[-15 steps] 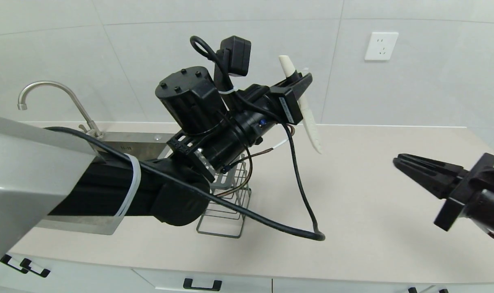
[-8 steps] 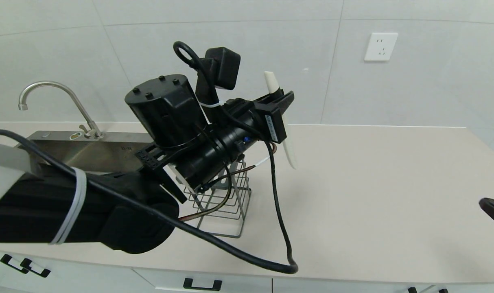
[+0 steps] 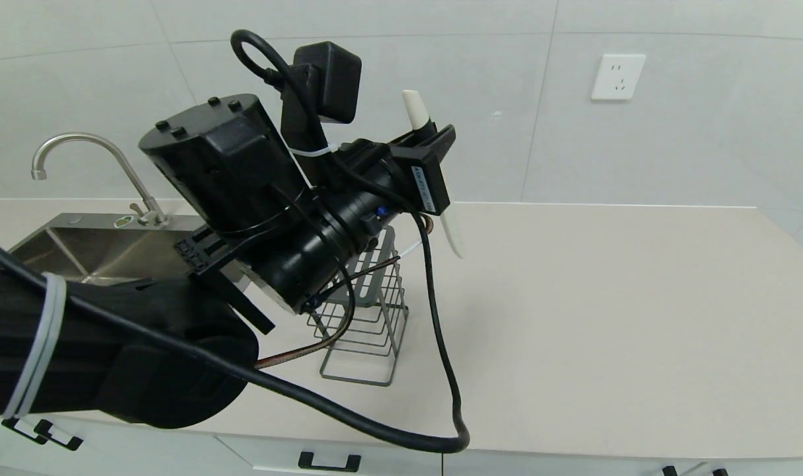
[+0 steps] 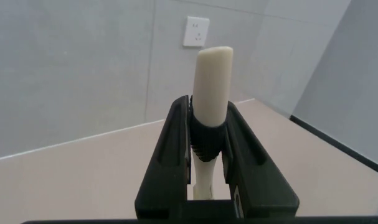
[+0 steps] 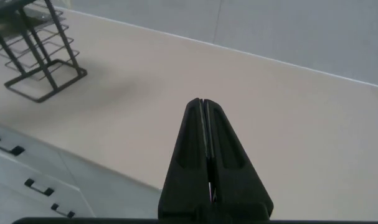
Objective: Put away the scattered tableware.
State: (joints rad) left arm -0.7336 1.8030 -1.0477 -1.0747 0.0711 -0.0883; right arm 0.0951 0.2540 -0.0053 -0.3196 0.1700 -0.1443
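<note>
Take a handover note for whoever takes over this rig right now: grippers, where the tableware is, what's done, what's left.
Left gripper: shut on the white utensil, held tilted in the air near the wire rack.
Right gripper: fingers shut, holding nothing, above the counter.
Wire rack: stands on the counter beside the sink; the left arm hides part of it.
Done: utensil picked up.
Left: probably lower it into the rack and release.
</note>
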